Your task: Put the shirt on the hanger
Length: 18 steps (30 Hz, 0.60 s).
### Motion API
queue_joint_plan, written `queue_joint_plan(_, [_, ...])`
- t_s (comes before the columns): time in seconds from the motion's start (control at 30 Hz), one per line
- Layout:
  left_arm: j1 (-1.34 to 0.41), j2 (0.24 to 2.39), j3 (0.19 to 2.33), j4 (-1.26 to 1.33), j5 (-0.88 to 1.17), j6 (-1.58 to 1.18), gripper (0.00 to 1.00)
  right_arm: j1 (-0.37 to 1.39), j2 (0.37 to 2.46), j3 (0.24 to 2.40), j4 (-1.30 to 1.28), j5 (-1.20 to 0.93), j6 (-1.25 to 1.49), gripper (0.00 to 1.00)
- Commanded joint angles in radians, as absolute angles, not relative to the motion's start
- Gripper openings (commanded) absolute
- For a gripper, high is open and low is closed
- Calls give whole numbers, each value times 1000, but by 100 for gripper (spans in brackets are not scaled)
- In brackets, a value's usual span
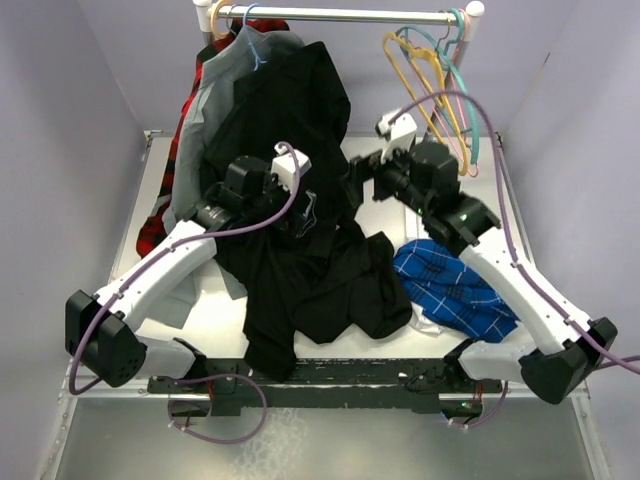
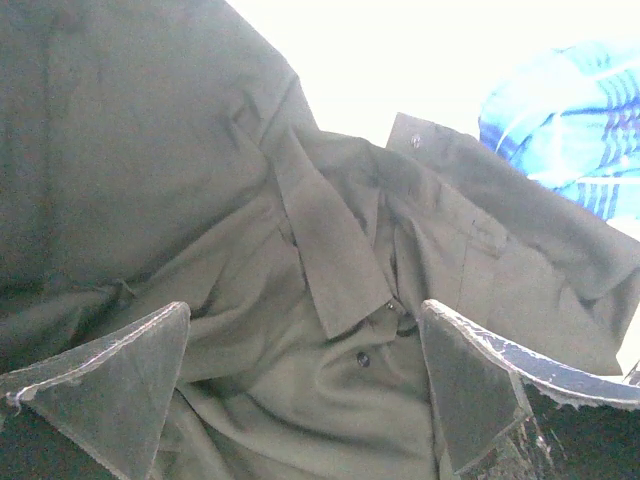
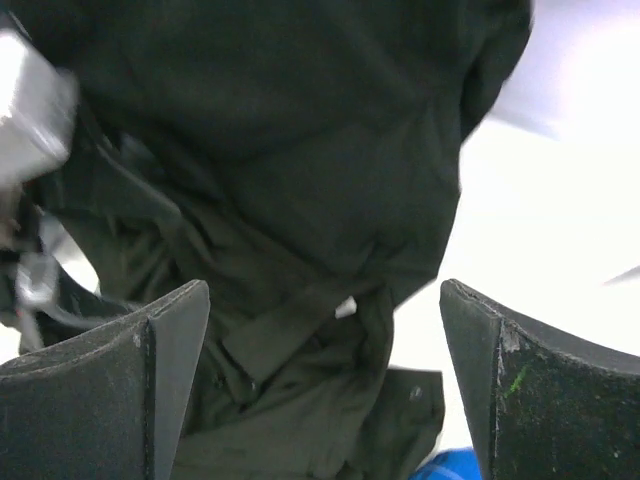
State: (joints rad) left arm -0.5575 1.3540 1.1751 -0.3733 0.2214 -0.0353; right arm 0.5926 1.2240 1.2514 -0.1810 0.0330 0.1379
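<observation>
— Where's the shirt [image 1: 322, 285]?
— Black heap, centre of the frame, spilling toward the near table [image 1: 215, 320] edge. Collar and small buttons face up in the left wrist view. It runs up into a second black garment [image 1: 295, 100] hanging from the rail [image 1: 340, 15]; I can't tell where one ends.

— Left gripper [image 2: 305, 350]?
— Fingers [image 2: 110, 380] spread wide, nothing pinched. The collar lies in the gap below them. Contact: can't tell.

— Right gripper [image 3: 325, 340]?
— Also spread, fingers [image 3: 540, 390] well apart, black cloth ahead, none clamped. Both grippers sit close together at mid-frame, facing each other.

— The hanger [image 1: 400, 70]?
— Yellow-orange, on the rail, upper right, bunched with a teal hanger [image 1: 455, 60]. Well apart from the heap.

— Anything else?
— Blue-checked shirt [image 1: 452, 288] on the table, lower right, just beside the black heap. Grey shirt [image 1: 213, 90] hangs upper left.
</observation>
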Motion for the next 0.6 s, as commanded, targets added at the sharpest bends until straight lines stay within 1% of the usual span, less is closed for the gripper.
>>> queue_joint_plan(0.0, [-548, 1349, 1282, -416, 198, -101, 99, 587, 1291, 1608, -361, 69, 19, 93])
queue_joint_plan(0.07, [-548, 1351, 1301, -432, 242, -72, 99, 533, 1362, 1793, -436, 57, 21, 77])
queue_joint_plan(0.13, [-548, 1352, 1308, -433, 253, -77, 99, 442, 1459, 1996, -545, -3, 57, 58])
queue_joint_plan(0.17, [-548, 1356, 1313, -434, 256, -81, 99, 400, 1496, 2064, -573, -19, 73, 53])
queue_joint_plan(0.2, [-547, 1361, 1319, -437, 259, -85, 99, 373, 1522, 2113, -582, -32, 86, 53])
queue_joint_plan(0.27, [-548, 1364, 1324, -437, 255, -87, 99, 348, 1562, 2195, -602, -30, 93, 59])
queue_joint_plan(0.4, [-548, 1367, 1317, -420, 237, -79, 99, 292, 1640, 2375, -740, -61, 88, 65])
queue_joint_plan(0.43, [-548, 1367, 1316, -419, 235, -80, 99, 274, 1648, 2394, -753, -81, 94, 65])
queue_joint_plan(0.57, [-548, 1371, 1317, -409, 214, -88, 99, 228, 1613, 2305, -739, -147, 114, 67])
